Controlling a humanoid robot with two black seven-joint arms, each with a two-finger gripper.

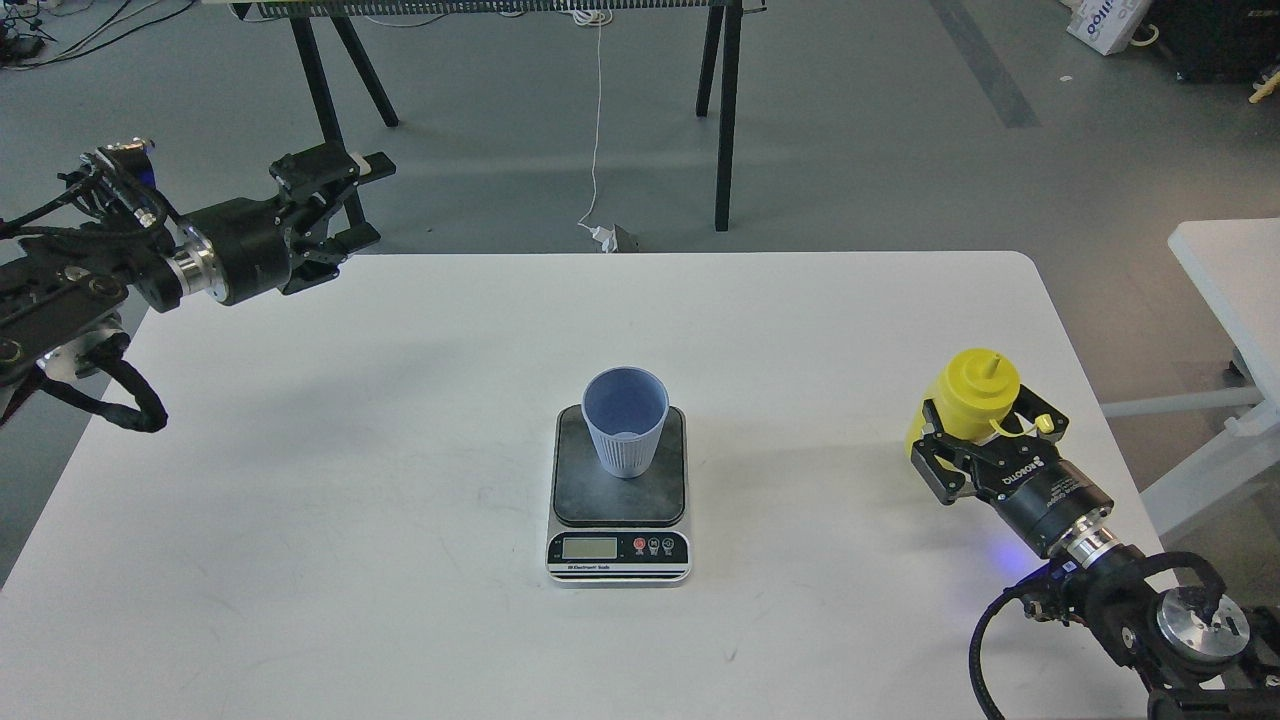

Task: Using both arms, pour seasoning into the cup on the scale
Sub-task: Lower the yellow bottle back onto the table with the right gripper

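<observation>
Taking the scale (619, 495) as our landmark, our left gripper (352, 203) hangs far to its left and beyond it, over the table's back left corner, fingers spread wide with nothing between them. No lettering on it can be read.

The scale sits near the middle of the white table (400, 480), its dark weighing plate scuffed, its front panel toward us with a small blank LCD, a red button and two pale ones. A line of print runs under the display, too small for us to make out. The cup (625, 420) stands upright on the plate, toward its back edge, blue inside.

Well to the right of the scale, near the table's right edge, our right gripper (985, 435) is closed around the seasoning (972, 398), which stands upright, nozzle up, its tethered cap dangling to the right. White lettering on the gripper body appears to read ROBOTIQ.

Beyond the scale lies grey floor, black trestle legs (728, 110), a white cable (597, 130) and a second white table (1235, 280) at far right.
</observation>
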